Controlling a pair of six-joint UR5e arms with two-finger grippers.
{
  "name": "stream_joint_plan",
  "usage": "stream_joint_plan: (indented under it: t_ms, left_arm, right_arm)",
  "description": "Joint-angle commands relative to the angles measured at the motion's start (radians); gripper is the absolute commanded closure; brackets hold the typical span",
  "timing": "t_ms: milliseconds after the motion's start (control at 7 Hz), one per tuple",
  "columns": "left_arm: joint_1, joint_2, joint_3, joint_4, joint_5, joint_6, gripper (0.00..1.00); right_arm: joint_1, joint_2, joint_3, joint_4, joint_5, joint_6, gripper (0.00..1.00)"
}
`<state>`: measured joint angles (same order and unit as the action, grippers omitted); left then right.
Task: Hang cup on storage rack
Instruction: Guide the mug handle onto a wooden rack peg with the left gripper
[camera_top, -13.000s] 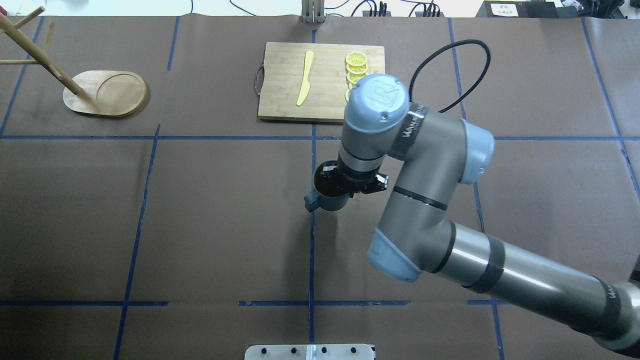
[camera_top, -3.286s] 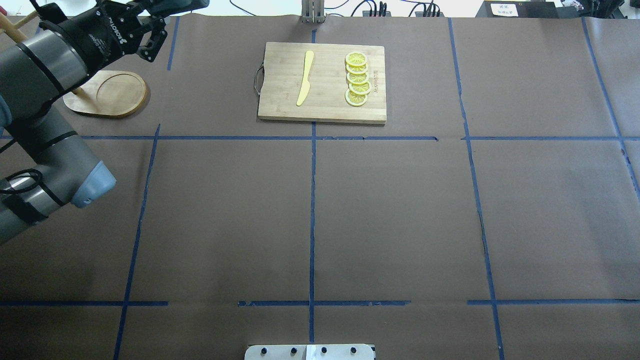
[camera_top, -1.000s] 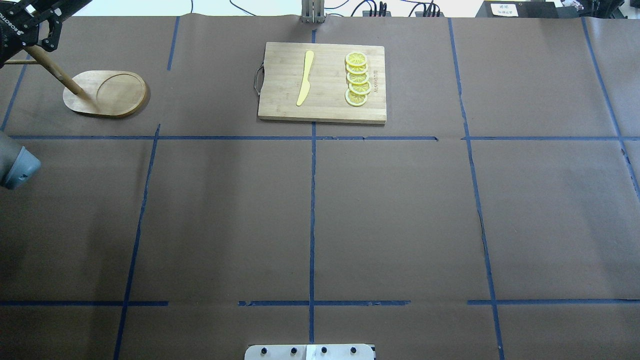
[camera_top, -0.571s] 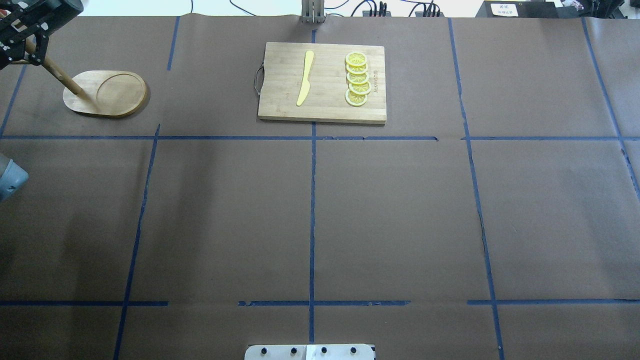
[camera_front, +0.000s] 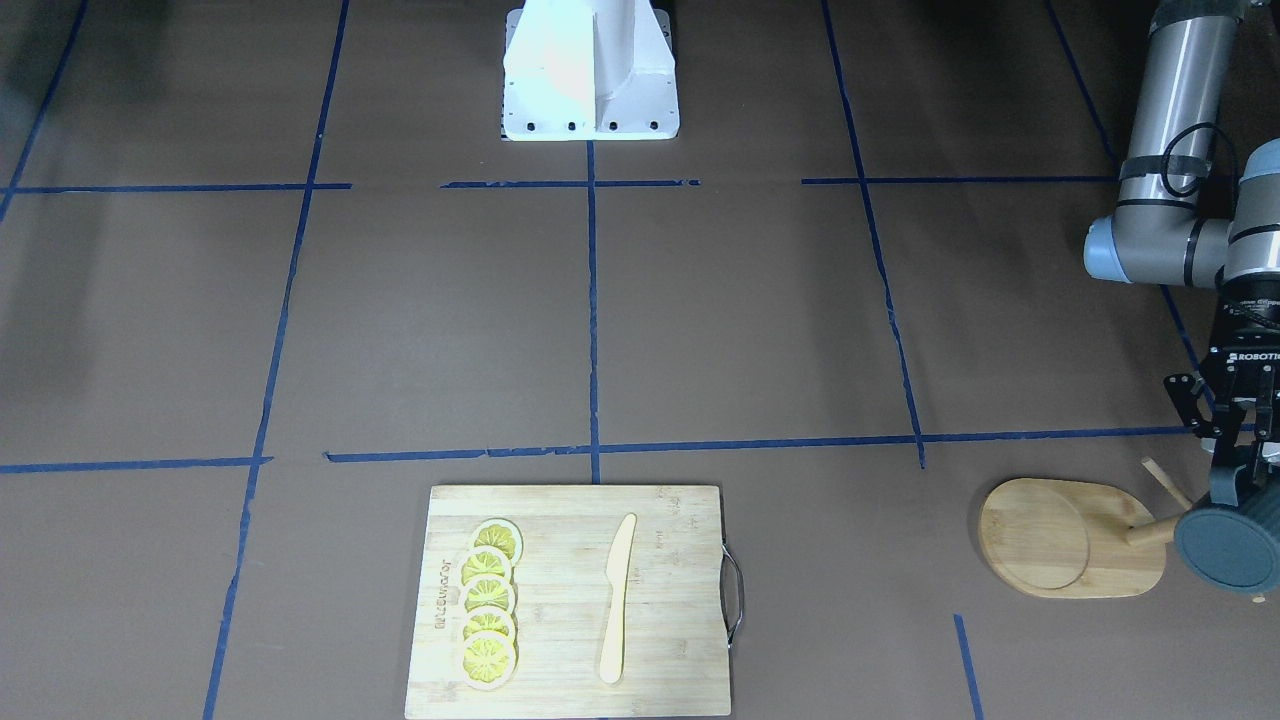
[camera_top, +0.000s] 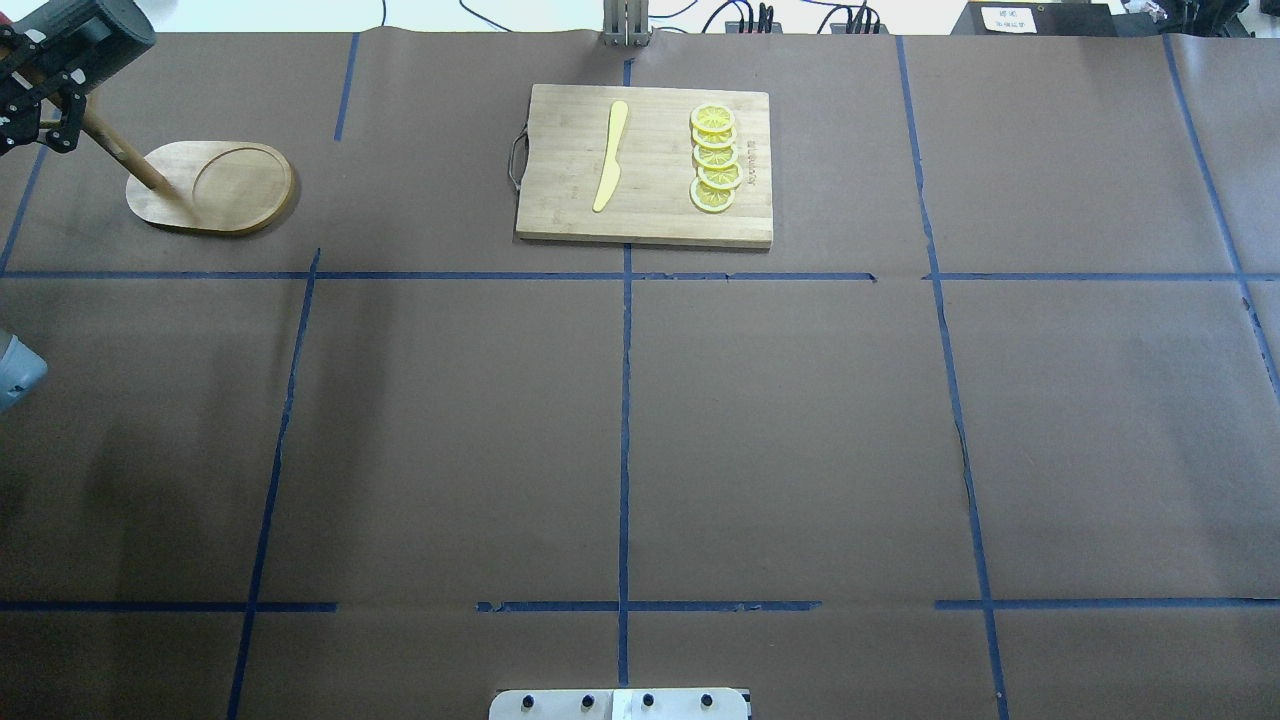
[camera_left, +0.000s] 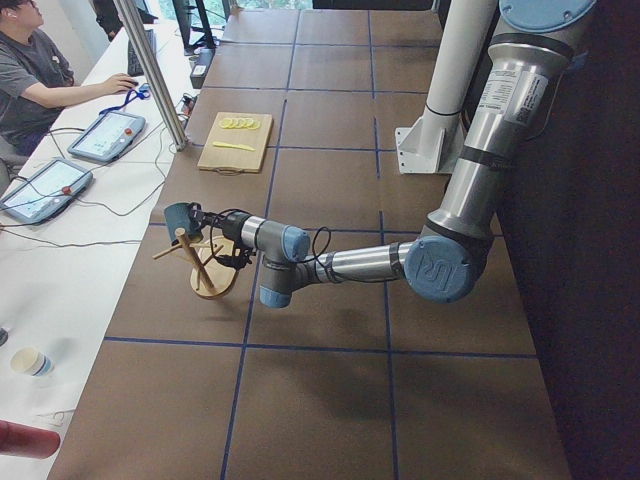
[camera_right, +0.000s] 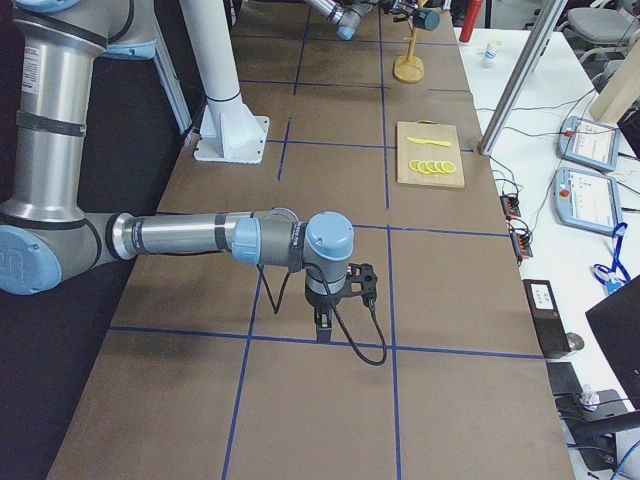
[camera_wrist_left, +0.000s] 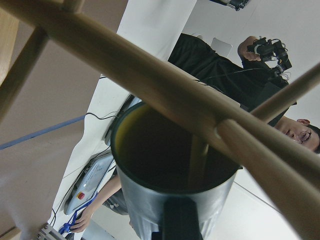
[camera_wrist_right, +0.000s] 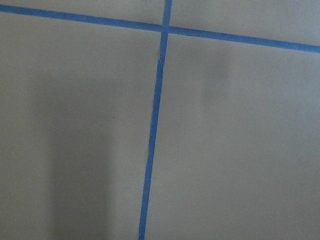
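The dark blue-grey cup (camera_front: 1228, 548) is up at the wooden storage rack (camera_front: 1060, 540), its flat bottom towards the front camera. In the overhead view the cup (camera_top: 95, 35) is in the far left corner above the rack's slanted pole (camera_top: 120, 160). My left gripper (camera_front: 1245, 480) reaches to the cup's near side and is shut on it; the hold itself is hidden. In the left wrist view the cup's yellow mouth (camera_wrist_left: 170, 150) faces me behind the pole (camera_wrist_left: 150, 80), with pegs crossing it. My right gripper (camera_right: 322, 330) points down at the table; it is open and empty.
A bamboo cutting board (camera_top: 645, 165) with a yellow knife (camera_top: 610, 155) and lemon slices (camera_top: 715, 160) lies at the far centre. The robot's base plate (camera_front: 590, 70) is at the near centre. An operator (camera_left: 30, 60) sits past the table's far edge.
Since 13 s ago the cup has passed from the right gripper to the left. Over the last second the left gripper and the cup moved together a little towards the near left, at the rack's pole.
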<state>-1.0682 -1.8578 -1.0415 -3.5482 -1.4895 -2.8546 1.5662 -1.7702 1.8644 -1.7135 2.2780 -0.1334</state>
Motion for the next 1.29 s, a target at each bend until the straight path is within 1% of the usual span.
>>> stream_joint_plan:
  t_ms: [0,143,286,429,571,714,857,1143]
  left_arm:
    - [0.001,0.0,0.003,-0.003,0.0,0.001,0.76]
    - [0.001,-0.001,0.003,-0.003,0.002,0.003,0.67]
    - [0.001,0.0,0.003,-0.003,0.002,0.003,0.65]
    - [0.001,0.0,0.003,-0.004,0.002,0.003,0.57]
    - [0.001,0.002,0.001,-0.004,0.002,0.003,0.42]
    - [0.001,0.003,0.001,-0.004,0.0,0.004,0.23]
    - [0.001,0.003,0.0,-0.004,0.0,0.004,0.0]
    - [-0.001,0.009,-0.008,-0.017,0.0,0.006,0.0]
  right_arm:
    - [0.0,0.0,-0.001,0.0,0.0,0.0,0.0]
    - [0.0,0.0,-0.001,0.0,0.0,0.0,0.0]
    - [0.0,0.0,-0.002,0.0,0.0,0.0,0.0]
    - [0.0,0.0,-0.002,0.0,0.0,0.0,0.0]
    - [0.0,0.0,-0.004,0.0,0.0,0.0,0.0]
    - [0.0,0.0,-0.004,0.0,0.0,0.0,0.0]
    - [0.0,0.0,-0.004,0.0,0.0,0.0,0.0]
    - [0.0,0.0,-0.005,0.0,0.0,0.0,0.0]
